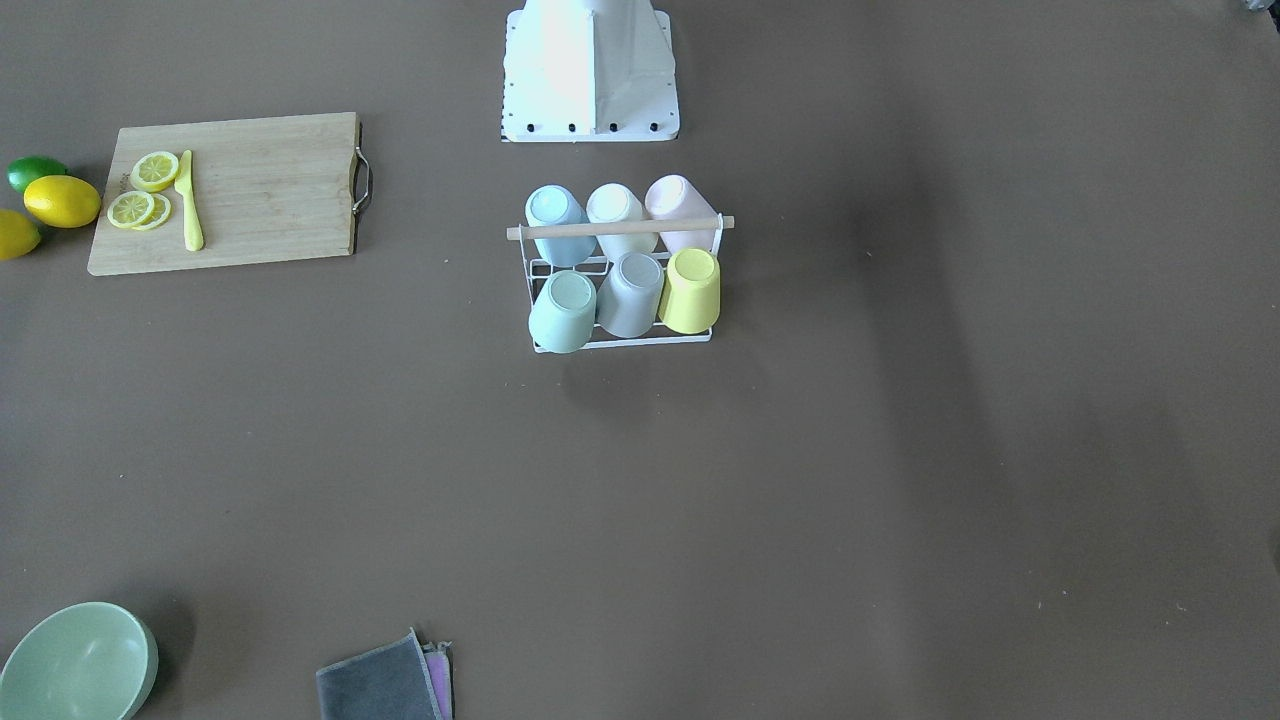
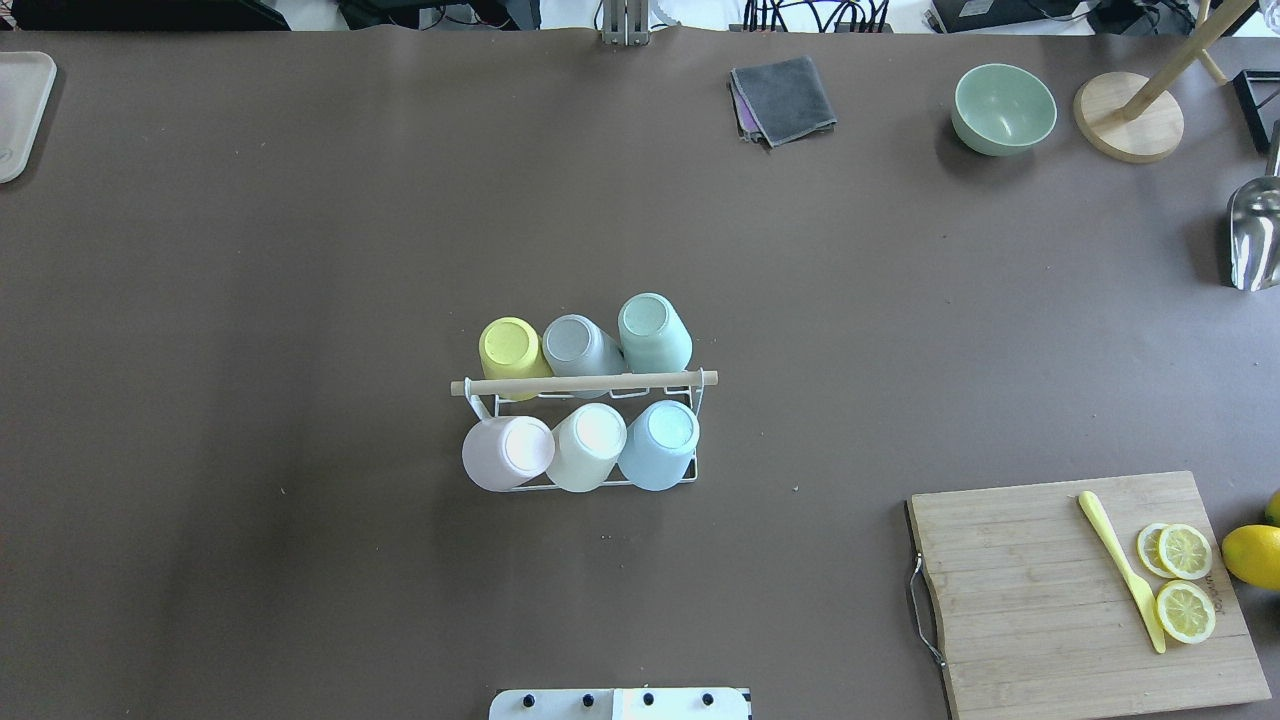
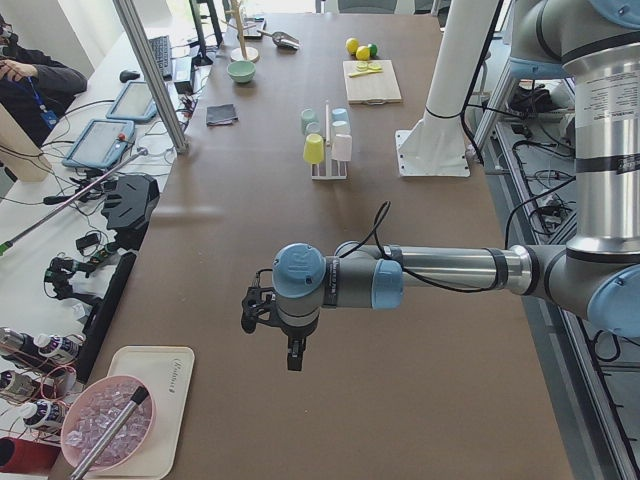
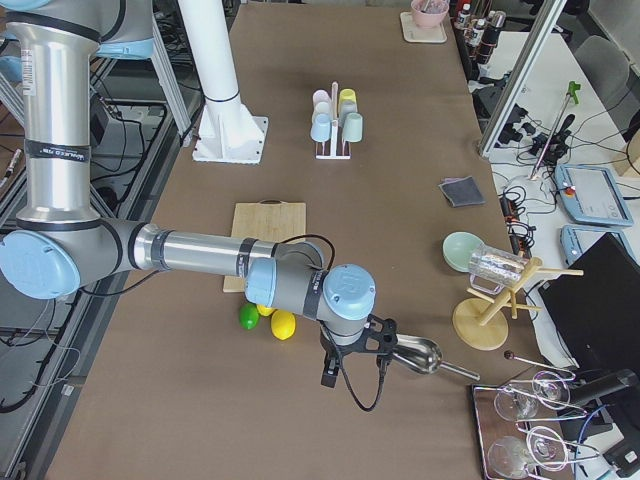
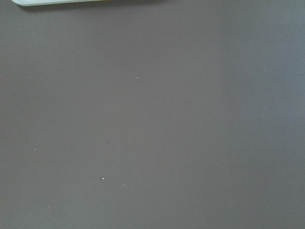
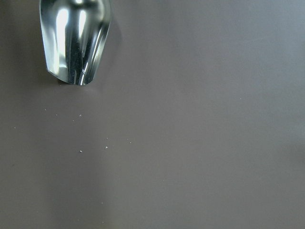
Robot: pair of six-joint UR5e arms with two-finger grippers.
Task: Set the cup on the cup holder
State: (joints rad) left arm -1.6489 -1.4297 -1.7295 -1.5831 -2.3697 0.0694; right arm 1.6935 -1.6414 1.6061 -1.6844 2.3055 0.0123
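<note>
Left gripper (image 3: 292, 358) hangs over bare brown table (image 2: 300, 250), open room all round; jaw gap cannot be told. Cup holder (image 2: 584, 383), white wire with a wooden rod, stands well apart from both grippers, six pastel cups (image 2: 583, 445) upturned on it. Right gripper (image 4: 330, 374) hovers near a shiny metal scoop (image 4: 415, 353); jaws unreadable too.

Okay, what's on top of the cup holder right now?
Six upturned cups fill the cup holder: yellow cup, grey cup, green cup in the far row; pink cup, cream cup, blue cup nearer the robot. Prongs beneath them are hidden.
</note>
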